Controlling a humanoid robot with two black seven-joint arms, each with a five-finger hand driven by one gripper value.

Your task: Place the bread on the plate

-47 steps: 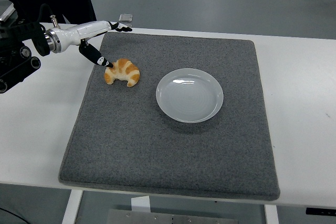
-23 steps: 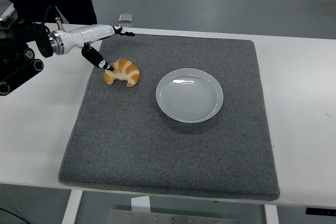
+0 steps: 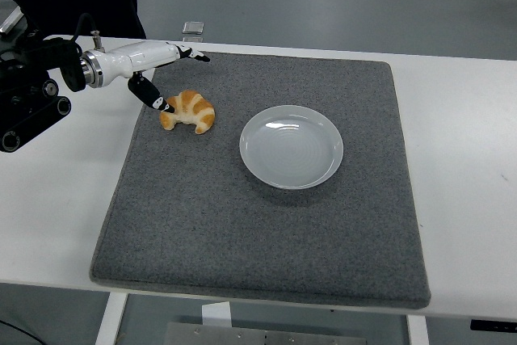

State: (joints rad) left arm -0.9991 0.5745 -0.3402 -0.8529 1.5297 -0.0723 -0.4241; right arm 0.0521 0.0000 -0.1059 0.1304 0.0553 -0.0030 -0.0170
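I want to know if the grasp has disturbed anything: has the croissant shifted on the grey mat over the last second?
No. The croissant lies at the same spot left of the plate; only the left hand has edged slightly right along the mat's far edge.

Mat (image 3: 266, 224): grey, felt-like cloth, coarse speckled nap, fully matt. Table (image 3: 464, 143): white, smooth, flat low sheen, looks laminate. Plate (image 3: 292, 146): white, glazed ceramic look, glossy, highlights on the inner well, faint concentric rings. Bread (image 3: 189, 111): croissant, golden-brown crust with paler bands, ridged, slight satin shine. Left hand (image 3: 153, 66): smooth glossy white shell that looks plastic, dark fingertips (image 3: 166, 106) matt like rubber, bright metal collar at the wrist. Arm (image 3: 28, 78) behind it: black, matt, hard housing with round fasteners. Small box (image 3: 192, 28) at far table edge: greyish, material unclear
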